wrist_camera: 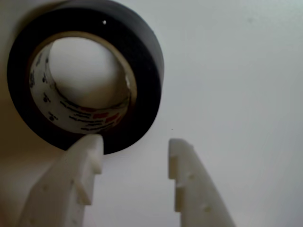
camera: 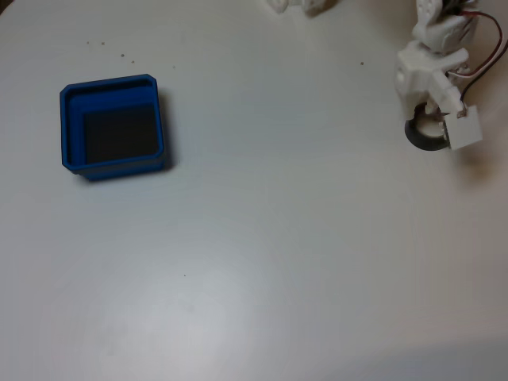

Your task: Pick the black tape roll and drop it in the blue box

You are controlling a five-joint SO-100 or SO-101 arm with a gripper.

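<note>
Gripper (wrist_camera: 135,144) spread wide, its left fingertip touching the black tape roll (wrist_camera: 142,71).

My own wrist hides much of the black tape roll (camera: 419,140); the core's print (wrist_camera: 90,116) blurs unreadable.

Table (camera: 262,262): white, matte, plain; soft glare patch toward lower left in fixed view.
Specks (camera: 111,49): few tiny dark dots on table near its upper-left corner.
White scraps (camera: 298,6): at table's top edge, cropped, unidentifiable.
</note>
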